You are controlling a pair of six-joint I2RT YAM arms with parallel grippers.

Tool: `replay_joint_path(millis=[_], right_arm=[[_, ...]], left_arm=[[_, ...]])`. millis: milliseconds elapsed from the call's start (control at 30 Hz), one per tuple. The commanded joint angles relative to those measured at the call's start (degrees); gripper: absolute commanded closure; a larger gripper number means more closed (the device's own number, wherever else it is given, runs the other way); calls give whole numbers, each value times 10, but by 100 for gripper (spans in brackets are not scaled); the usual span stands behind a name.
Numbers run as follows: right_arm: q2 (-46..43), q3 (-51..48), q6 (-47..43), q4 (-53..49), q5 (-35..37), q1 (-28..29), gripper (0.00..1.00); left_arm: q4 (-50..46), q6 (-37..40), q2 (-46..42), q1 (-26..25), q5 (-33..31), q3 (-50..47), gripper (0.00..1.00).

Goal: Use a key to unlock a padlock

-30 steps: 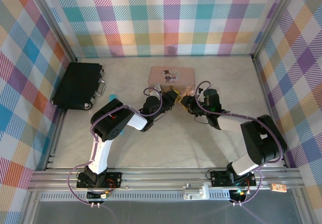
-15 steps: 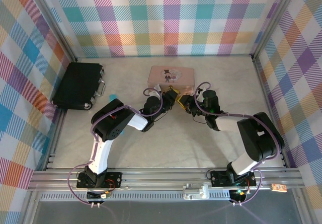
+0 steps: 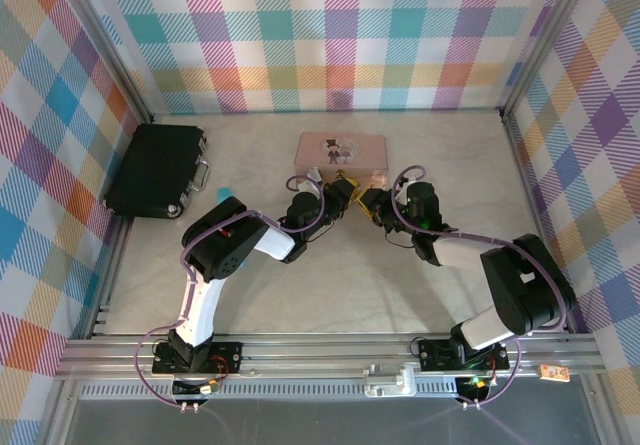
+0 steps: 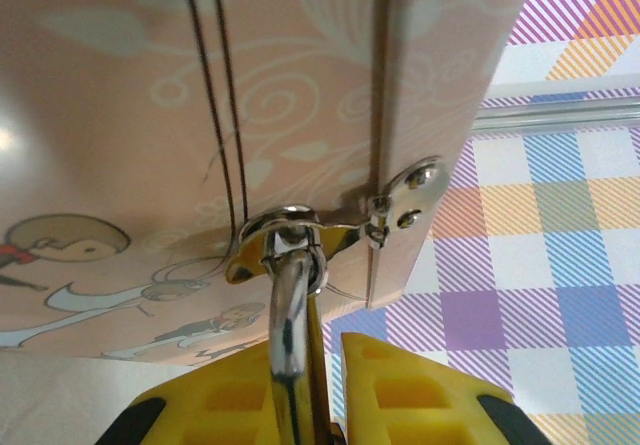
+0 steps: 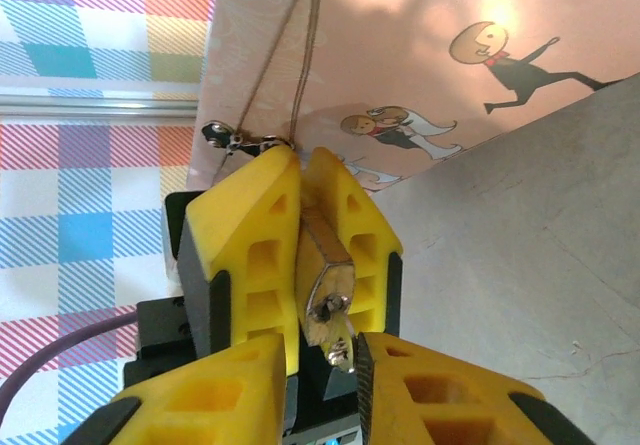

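The padlock (image 5: 318, 255) sits mid-frame in the right wrist view, pinched by the left gripper (image 4: 310, 360), its shackle (image 4: 288, 315) through the hasp (image 4: 300, 233) of the box (image 5: 450, 85). The right gripper (image 5: 325, 350) at the bottom edge is still open around the key (image 5: 335, 330) in its keyhole; an off-axis turn may slip the key or drag the box

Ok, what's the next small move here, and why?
Probably close the right pincer to grip the key: it sits in the keyhole of the padlock, between that pincer's fingers, while the left pincer clamps the padlock's body.
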Motion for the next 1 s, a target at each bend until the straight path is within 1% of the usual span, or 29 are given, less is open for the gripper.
replay_joint_path(millis=[0,100,267,367,600,633,667,700,767,833,900,967], right_arm=[[21,1,10,40,-6,3,75],[28,-2,13,55,-5,3,79],[29,-2,11,58,2,3,90],[32,3,1,60,8,3,93],[21,46,-98,-19,12,3,97],[18,49,-103,-35,11,3,100],[17,51,-97,-45,10,4,100],[17,51,-79,-45,2,1,100],[21,55,-10,-35,-26,-5,100],[28,60,89,10,-67,-8,100],[28,73,186,9,-100,-7,100],[25,74,271,43,-119,-7,100]], left_arm=[[56,3,-5,-5,-1,15,100],[56,2,-5,-6,0,14,100],[56,2,-5,-7,-2,14,100],[57,2,-4,-9,0,14,100],[59,2,-9,-11,11,4,100],[59,2,-9,-11,12,2,100],[60,2,-9,-11,13,0,100],[61,5,-9,-10,15,-1,100],[65,24,-7,-10,22,0,100],[68,53,-7,-11,34,2,100],[71,74,-8,-10,45,3,100],[73,87,-11,-10,54,4,100]])
